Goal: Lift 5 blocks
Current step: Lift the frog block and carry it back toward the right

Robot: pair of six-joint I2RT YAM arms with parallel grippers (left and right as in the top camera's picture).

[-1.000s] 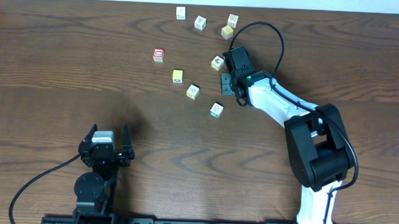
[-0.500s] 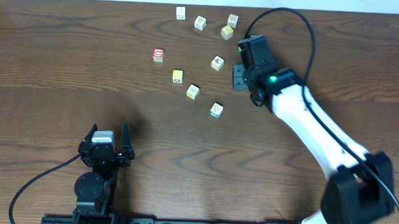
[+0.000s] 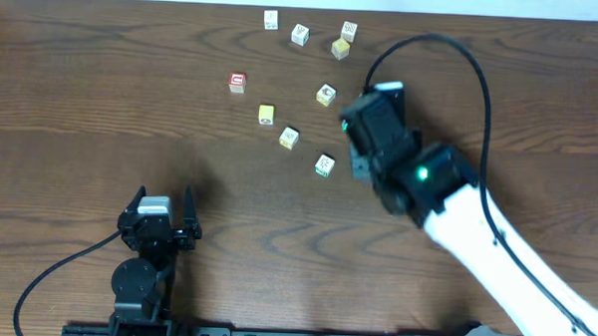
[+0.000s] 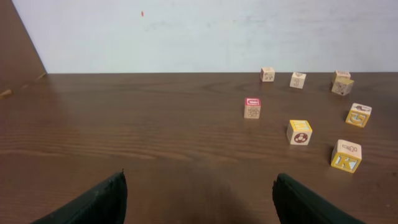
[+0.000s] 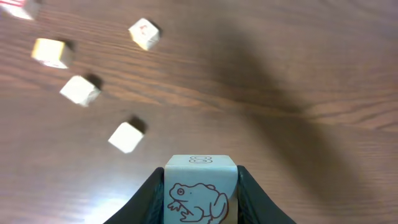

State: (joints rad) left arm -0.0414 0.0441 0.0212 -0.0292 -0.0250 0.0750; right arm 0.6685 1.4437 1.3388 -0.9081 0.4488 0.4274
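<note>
Blocks point(image 3: 288, 137), cream and yellow, sit scattered over the far middle of the wooden tabletop point(image 3: 82, 91). At near left, the left gripper point(image 3: 163, 198) is held well above the tabletop, jaws wide apart with nothing between them, well apart from the scatter. A red cube point(image 3: 237, 81) marks the group's left edge, with eight pale cubes spread to its right. Just right of them, the right gripper point(image 5: 199, 208) is clamped on a frog block point(image 5: 200, 183), held up off the tabletop. Loose cubes show blurred below it in the wrist view.
</note>
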